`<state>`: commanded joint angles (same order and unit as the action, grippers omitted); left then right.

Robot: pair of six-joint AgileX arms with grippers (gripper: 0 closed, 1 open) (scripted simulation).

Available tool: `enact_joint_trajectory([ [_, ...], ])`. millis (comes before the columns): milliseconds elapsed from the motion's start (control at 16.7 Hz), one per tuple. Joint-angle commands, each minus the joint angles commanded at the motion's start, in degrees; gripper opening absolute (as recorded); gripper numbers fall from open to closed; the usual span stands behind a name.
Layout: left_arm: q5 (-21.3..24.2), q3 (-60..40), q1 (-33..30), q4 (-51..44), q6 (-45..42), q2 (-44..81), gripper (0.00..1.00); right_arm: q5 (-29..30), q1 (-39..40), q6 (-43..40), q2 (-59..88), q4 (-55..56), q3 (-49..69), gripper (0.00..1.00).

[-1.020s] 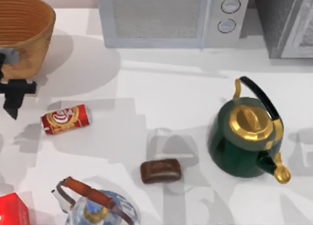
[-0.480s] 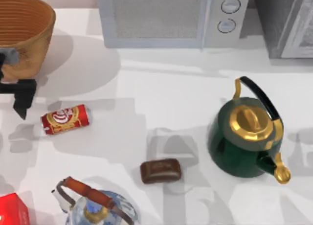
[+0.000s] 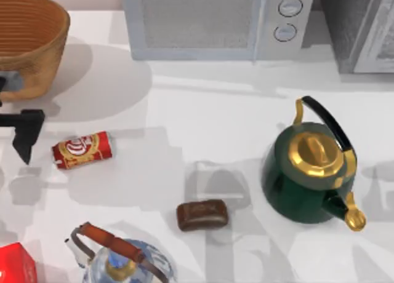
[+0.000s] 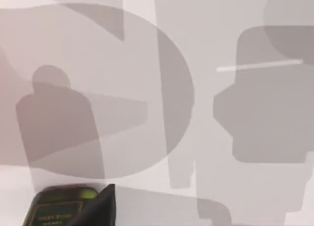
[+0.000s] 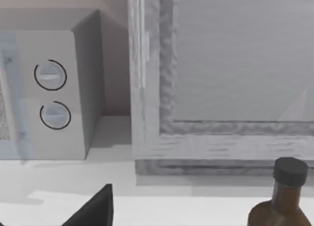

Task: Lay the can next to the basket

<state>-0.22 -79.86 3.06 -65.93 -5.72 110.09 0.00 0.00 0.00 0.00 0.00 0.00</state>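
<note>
Taking the can [image 3: 82, 149] as the landmark, the left gripper [image 3: 26, 132] is hanging just off its silver-topped end, toward the table's left edge, with its dark fingers pointing down beside the can and not touching it; whether those fingers are spread or closed I cannot tell. The can is lying on its side, its long axis running nearly left to right with a slight tilt, so the gripper is sitting roughly in line with that axis, not across it. The left arm is plainly the nearer one; in my judgement any next move belongs to it. Beyond the gripper, the basket [image 3: 31, 43] is standing near the can but apart from it. Counting outward from the can: one can, one basket, one brown bar [image 3: 202, 214], one glass jug [image 3: 120, 261], one red box [image 3: 15, 264], one green kettle [image 3: 311, 172], one microwave [image 3: 215, 21]. The right gripper [image 5: 93, 209] is parked well away, facing the grey cabinet
</note>
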Motion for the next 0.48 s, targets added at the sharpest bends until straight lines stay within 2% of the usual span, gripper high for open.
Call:
enact_joint_trajectory([
  [180, -0.3, -1.7, 0.0, -2.5, 0.3, -0.6, 1.0, 0.0, 0.0, 0.0, 0.0, 0.0, 0.0, 1.0],
  [480, -0.1, -5.8, 0.0, -1.0, 1.2, -1.7, 1.0, 0.0, 0.0, 0.0, 0.0, 0.0, 0.0, 1.0],
])
